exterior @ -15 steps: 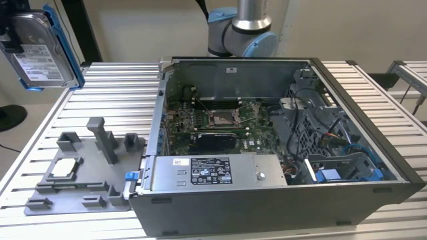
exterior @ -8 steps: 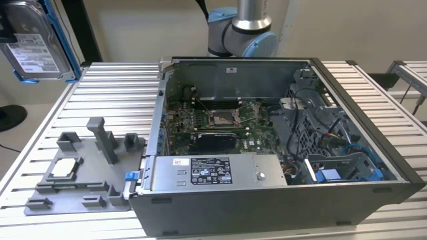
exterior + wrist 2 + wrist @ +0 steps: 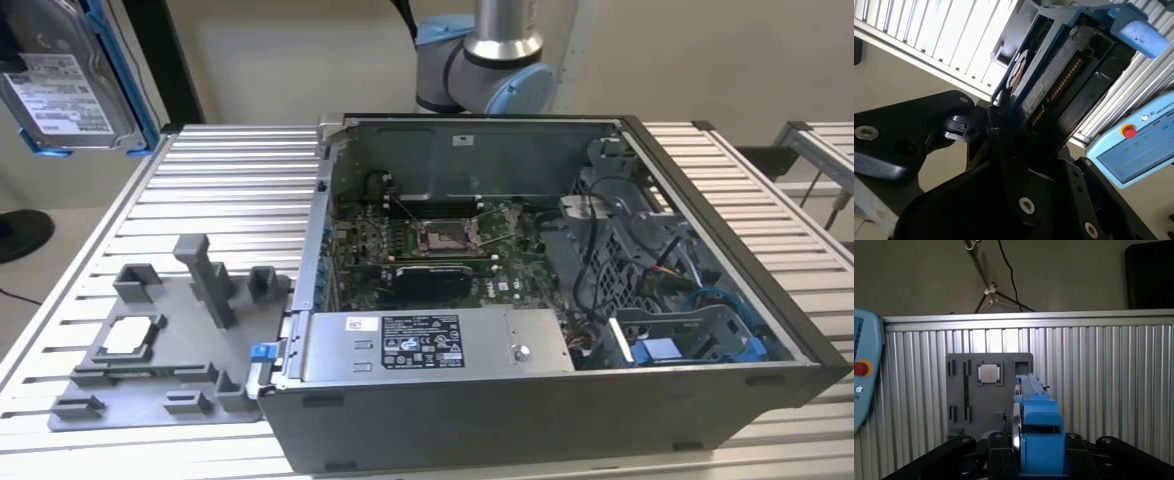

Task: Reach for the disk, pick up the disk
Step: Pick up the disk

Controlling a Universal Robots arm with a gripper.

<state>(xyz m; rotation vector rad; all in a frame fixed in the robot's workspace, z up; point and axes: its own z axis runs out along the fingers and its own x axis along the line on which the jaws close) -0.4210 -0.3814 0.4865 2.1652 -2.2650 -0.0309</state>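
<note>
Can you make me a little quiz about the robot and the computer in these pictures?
1. True or false: the computer case is open, with its insides showing.
2. What is the gripper shut on? A) the disk B) a cup C) nothing
3. What colour is the plastic frame around the disk?

Key: 1 true; 2 A; 3 blue.

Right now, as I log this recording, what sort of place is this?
Likely a robotics lab bench for computer assembly work: an open computer case on a slatted aluminium table, a grey parts fixture, and the claw gripping the disk.
</note>
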